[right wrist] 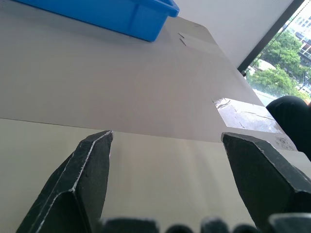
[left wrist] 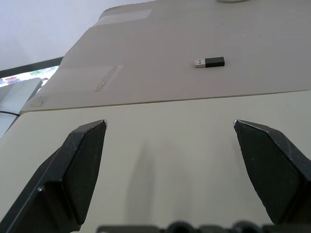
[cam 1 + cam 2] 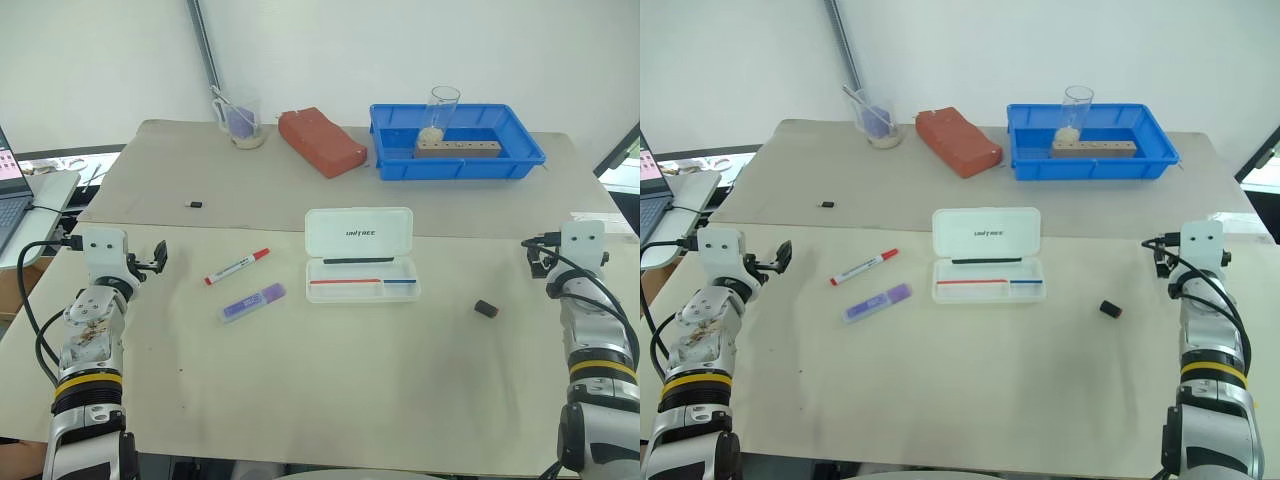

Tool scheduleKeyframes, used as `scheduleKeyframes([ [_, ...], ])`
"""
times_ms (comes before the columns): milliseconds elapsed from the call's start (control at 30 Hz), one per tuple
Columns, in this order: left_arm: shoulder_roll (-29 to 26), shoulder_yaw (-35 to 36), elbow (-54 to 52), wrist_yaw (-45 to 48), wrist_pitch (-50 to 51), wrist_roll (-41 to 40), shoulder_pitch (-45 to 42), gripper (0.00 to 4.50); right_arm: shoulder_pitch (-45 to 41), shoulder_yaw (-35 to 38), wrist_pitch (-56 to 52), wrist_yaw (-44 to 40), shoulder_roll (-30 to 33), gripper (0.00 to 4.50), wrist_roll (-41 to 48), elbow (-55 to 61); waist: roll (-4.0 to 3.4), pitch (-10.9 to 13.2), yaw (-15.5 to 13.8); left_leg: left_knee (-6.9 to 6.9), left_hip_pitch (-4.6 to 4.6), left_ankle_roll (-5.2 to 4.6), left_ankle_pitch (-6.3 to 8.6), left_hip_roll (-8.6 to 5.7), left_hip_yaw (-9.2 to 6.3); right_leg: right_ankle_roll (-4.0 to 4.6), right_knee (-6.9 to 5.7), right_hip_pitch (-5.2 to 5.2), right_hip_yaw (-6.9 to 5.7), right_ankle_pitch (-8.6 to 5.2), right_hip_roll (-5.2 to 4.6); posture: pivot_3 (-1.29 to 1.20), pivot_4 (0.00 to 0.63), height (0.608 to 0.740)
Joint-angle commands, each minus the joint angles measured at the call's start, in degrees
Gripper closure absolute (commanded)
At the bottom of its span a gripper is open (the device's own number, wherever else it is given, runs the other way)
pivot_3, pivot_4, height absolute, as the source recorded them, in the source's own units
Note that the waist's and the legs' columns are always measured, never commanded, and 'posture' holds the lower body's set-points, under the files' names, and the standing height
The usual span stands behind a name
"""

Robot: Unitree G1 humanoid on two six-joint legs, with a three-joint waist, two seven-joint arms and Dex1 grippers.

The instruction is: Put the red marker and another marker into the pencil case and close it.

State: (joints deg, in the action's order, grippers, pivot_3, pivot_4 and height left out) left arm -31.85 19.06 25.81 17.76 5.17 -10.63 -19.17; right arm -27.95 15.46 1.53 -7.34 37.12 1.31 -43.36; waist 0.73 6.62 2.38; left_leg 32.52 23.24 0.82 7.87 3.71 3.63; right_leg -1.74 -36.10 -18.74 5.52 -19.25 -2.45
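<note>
At centre frame on the table (image 3: 330,380), the pencil case (image 3: 360,253) lies lid-up (pens already inside); left of it, the red marker (image 3: 237,266) and purple highlighter (image 3: 253,301). My left fingers (image 2: 77,170) and right fingers (image 1: 82,179), at the frame's edges, spread empty.

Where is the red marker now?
The red marker lies on the table, left of the open pencil case, just above the purple highlighter in the head view.

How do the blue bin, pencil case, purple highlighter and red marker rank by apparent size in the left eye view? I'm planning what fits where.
1. blue bin
2. pencil case
3. red marker and purple highlighter: similar length, highlighter thicker, so unranked.
</note>
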Motion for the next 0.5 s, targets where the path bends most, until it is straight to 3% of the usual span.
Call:
scheduleKeyframes([
  [33, -1.37, 1.49, -1.33, 0.31, -0.77, -0.61, 0.15, 0.06, -0.72, 1.19, 0.63, -0.01, 1.92, 0.55, 0.41, 0.88, 0.0, 0.0, 0.0, 0.0, 0.0, 0.0, 0.0, 0.0, 0.0, 0.0, 0.0, 0.0, 0.0, 0.0, 0.0, 0.0, 0.15, 0.74],
  [500, -2.56, 2.31, -2.75, 2.96, -0.62, -1.47, 0.25, 0.06, -1.4, 0.68, 0.07, -1.05, 2.13, 0.55, 0.32, 3.81, 0.0, 0.0, 0.02, -0.01, 0.0, 0.0, 0.0, 0.0, 0.01, 0.0, 0.01, 0.0, 0.0, 0.0, 0.0, 0.0, 0.15, 0.74],
])
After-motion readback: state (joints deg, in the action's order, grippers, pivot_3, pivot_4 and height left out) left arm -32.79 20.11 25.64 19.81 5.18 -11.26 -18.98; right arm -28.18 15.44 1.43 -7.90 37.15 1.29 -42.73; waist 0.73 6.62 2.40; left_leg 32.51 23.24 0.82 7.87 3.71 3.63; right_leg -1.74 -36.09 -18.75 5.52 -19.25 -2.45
